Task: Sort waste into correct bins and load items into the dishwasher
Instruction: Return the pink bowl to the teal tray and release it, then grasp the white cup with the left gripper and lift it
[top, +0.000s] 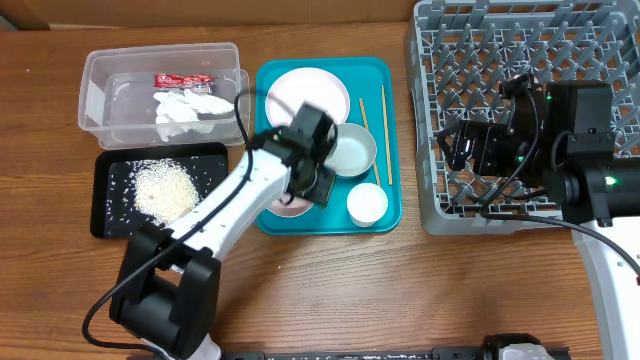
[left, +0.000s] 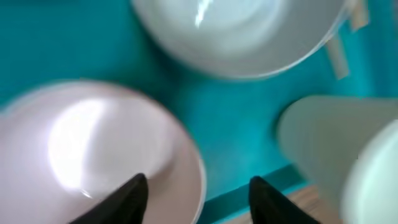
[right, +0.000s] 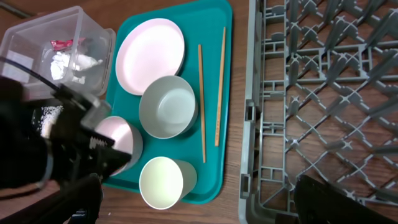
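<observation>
Since the wrapper (top: 180, 79) and tissue (top: 185, 108) lie in the tub (top: 95, 100) and the rice (top: 163, 190) in the black tray (top: 105, 215), the waste looks sorted; the dishes are all on the teal tray (right: 211, 25), and the rack (right: 311, 93) shows bare. The left hand (left: 198, 180) is low over the small pink bowl at the tray's near edge, spread and holding nothing: one finger over the bowl's inside, the other past its rim. Judged step: pinch that rim. Sink the outer finger beside the rim, close squarely, and lift clear before travelling. The wrist view is blurred, so contact cannot be told. It is crowded here: the cup (right: 160, 182) is just beside the pink bowl, the grey bowl (right: 166, 106) just behind, and the tray lip is close. The large plate (right: 151, 55) sits at the far end, with the chopsticks (right: 201, 99) along the rack side. The right hand (top: 465, 145), released and empty, hangs over the rack's tray-side part and may block the drop. Open room: straight up, or bare bench (top: 400, 300) nearer the robot.
</observation>
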